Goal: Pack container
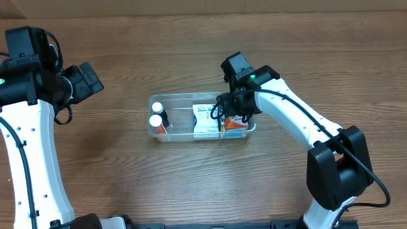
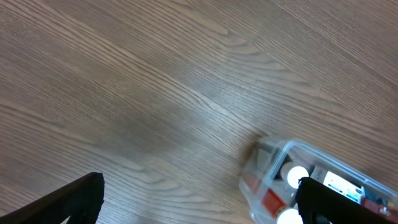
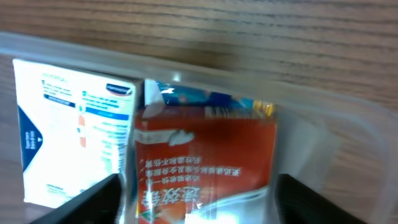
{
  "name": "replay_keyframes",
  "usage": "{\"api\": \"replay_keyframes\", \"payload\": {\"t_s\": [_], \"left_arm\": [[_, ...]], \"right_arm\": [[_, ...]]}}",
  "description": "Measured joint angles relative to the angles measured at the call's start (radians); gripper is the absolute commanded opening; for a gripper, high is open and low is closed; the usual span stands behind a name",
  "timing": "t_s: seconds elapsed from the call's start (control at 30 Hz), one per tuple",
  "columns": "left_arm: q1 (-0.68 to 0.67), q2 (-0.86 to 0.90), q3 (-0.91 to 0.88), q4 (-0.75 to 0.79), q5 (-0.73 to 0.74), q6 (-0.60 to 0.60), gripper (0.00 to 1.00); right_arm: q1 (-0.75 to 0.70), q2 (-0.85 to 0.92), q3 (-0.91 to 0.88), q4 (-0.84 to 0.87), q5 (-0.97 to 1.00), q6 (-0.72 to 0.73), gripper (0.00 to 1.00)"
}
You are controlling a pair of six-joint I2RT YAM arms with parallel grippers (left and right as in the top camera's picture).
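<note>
The clear plastic container [image 1: 184, 97] lies mid-table. It holds two white-capped bottles [image 1: 156, 114] at its left end, a white and blue box [image 1: 203, 122] in the middle and an orange packet [image 1: 235, 126] at its right end. My right gripper [image 1: 235, 109] is down over the right end. In the right wrist view its fingers [image 3: 199, 199] are open on both sides of the orange packet [image 3: 205, 162], beside the white box [image 3: 68, 137]. My left gripper [image 1: 89, 79] is open and empty, far left of the container. The left wrist view shows its fingers [image 2: 199, 199], the container [image 2: 292, 152] and a bottle cap [image 2: 297, 175].
Bare wooden table [image 1: 191, 51] surrounds the container on all sides. The right arm's base [image 1: 337, 165] stands at the front right, and the left arm [image 1: 32, 146] runs along the left edge.
</note>
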Motion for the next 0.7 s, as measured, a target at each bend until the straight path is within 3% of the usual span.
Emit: {"api": "replay_keyframes", "payload": {"t_s": [0.17,0.4,0.6,0.7], "left_arm": [[0.0,0.0,0.0,-0.003,0.0,0.018,1.0],[-0.034,0.0,0.0,0.03,0.061,0.1,1.0],[-0.218,0.0,0.0,0.122,0.073,0.218,1.0],[-0.233,0.0,0.0,0.153,0.057,0.236,1.0]], "right_arm": [[0.003,0.0,0.019,-0.029,0.032,0.011,1.0],[-0.037,-0.107,0.193,-0.001,0.071,0.033,1.0],[-0.23,-0.188,0.235,-0.016,0.047,0.04,1.0],[-0.311,-0.182,0.235,0.007,0.043,0.04,1.0]]}}
